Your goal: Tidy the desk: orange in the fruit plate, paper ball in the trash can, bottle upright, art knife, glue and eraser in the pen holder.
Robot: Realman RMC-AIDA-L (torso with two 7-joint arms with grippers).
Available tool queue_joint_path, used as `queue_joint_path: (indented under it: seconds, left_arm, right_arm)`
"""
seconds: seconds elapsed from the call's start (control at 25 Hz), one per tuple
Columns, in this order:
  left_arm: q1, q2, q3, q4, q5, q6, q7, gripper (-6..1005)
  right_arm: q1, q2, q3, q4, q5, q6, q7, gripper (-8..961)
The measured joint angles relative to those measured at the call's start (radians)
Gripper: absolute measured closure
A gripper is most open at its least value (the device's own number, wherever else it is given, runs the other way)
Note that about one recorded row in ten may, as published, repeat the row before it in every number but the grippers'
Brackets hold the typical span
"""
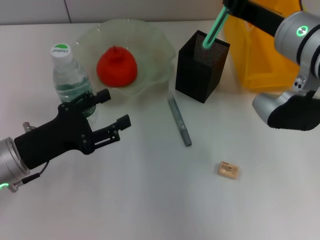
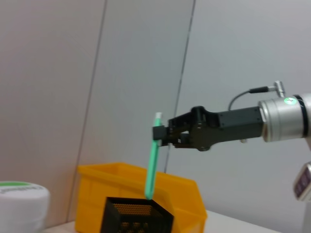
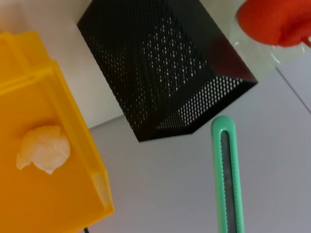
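the right gripper (image 2: 163,135) is clamped on the upper part of the green art knife (image 1: 215,27) and holds it above the black mesh pen holder (image 1: 201,66), which stands between the fruit plate (image 1: 155,75) and the yellow trash can (image 1: 260,65). in the left wrist view the knife's lower tip sits at the holder's open rim. its long axis runs steeply up and down, tilted slightly, with the lower end pointing into the holder and the white-capped upper end pointing away.

to do this step well, the arm should bring the lower tip fully inside the opening, clear of the mesh wall, then lower it along the knife's own axis before releasing. a release from too high may tip the holder or bounce the knife out.

the left gripper (image 1: 112,110) hovers with fingers spread and empty, just beside the upright bottle (image 1: 70,75). the grey glue stick (image 1: 180,121) and the eraser (image 1: 228,170) lie on the table, not yet collected.
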Motion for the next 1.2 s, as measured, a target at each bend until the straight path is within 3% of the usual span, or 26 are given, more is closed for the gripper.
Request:
queue_joint_path:
  seconds: [0.52,1.12,1.2]
  left_arm:
    - [0.001,0.000,0.002,0.001,-0.007,0.011,-0.004,162]
    - [0.001,0.000,0.002,0.001,-0.010,0.034,-0.008,161]
    - [0.002,0.000,0.004,0.001,-0.010,0.034,-0.008,162]
  right_arm:
    - [0.004,-0.002,-0.026,-0.028,-0.105,0.020,-0.001,659]
    - [-0.025,-0.003,-0.051,-0.016,-0.107,0.033,0.010,635]
    - [-0.032,-0.003,-0.054,-0.008,-0.106,0.033,0.010,542]
